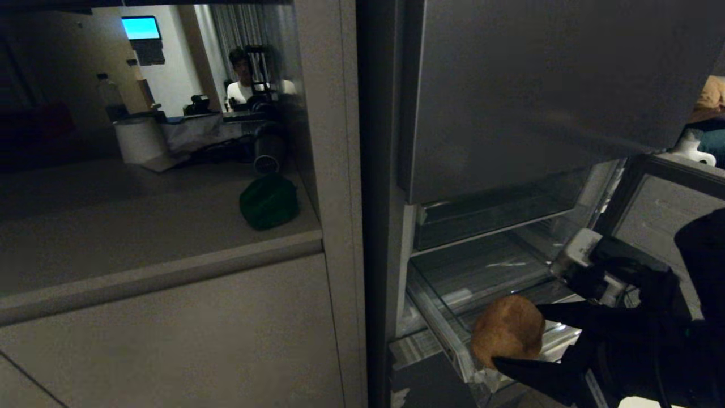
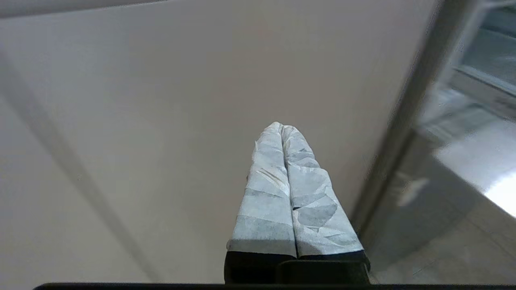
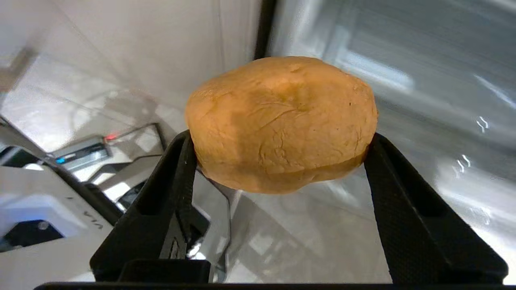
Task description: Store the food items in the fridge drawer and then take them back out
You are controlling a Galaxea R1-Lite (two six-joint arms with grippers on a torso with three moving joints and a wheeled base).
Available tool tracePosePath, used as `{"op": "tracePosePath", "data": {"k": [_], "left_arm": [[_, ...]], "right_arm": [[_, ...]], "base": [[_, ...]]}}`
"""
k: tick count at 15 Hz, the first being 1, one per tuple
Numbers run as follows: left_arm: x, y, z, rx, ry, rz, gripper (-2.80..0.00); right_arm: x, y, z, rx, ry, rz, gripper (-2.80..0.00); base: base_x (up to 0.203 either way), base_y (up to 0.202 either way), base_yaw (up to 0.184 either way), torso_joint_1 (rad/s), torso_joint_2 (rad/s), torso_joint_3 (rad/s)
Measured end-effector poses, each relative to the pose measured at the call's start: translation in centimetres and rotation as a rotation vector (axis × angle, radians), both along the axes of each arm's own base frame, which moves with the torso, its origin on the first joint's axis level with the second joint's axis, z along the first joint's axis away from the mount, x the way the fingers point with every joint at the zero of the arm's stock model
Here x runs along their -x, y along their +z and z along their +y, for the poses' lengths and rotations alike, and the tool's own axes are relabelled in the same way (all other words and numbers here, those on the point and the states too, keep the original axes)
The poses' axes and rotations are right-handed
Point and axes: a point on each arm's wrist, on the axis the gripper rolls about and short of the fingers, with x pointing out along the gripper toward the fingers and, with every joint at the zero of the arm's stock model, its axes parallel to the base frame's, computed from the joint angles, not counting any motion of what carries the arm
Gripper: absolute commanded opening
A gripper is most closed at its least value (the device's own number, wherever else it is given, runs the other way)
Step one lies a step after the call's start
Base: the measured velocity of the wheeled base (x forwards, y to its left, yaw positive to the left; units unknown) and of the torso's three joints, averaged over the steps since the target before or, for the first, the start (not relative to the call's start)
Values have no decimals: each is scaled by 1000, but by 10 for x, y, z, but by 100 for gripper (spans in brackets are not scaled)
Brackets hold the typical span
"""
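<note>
Right end effector [image 1: 512, 334] at bottom right of head view, black fingers [image 3: 173, 189] pinching potato [image 1: 508, 331] at its two ends, so its long axis runs across the grip. Potato hangs over the front edge of the pulled-out clear fridge drawer [image 1: 453, 277], not resting inside. Right wrist view alone shows the cracked skin; head view shows drawer and dark fridge door [image 1: 538, 85] behind. Left end effector [image 2: 282, 129] pressed together, facing a plain cabinet panel [image 2: 141, 121].
</note>
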Motion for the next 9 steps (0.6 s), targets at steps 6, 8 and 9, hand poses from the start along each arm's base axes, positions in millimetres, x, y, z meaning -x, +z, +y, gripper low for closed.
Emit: {"op": "tracePosePath", "data": {"k": [6, 8, 9], "left_arm": [[0, 0, 0, 0, -2, 0, -280], [0, 0, 0, 0, -1, 0, -280], [0, 0, 0, 0, -1, 0, -280]], "right_arm": [[6, 1, 4, 2, 43, -9, -280], [11, 3, 11, -16, 86, -25, -280], [12, 4, 17, -35, 107, -43, -280]], "base": [[-2, -19, 126, 2, 3, 2], [-3, -9, 85, -10, 1, 3], [0, 0, 0, 0, 0, 0]]}}
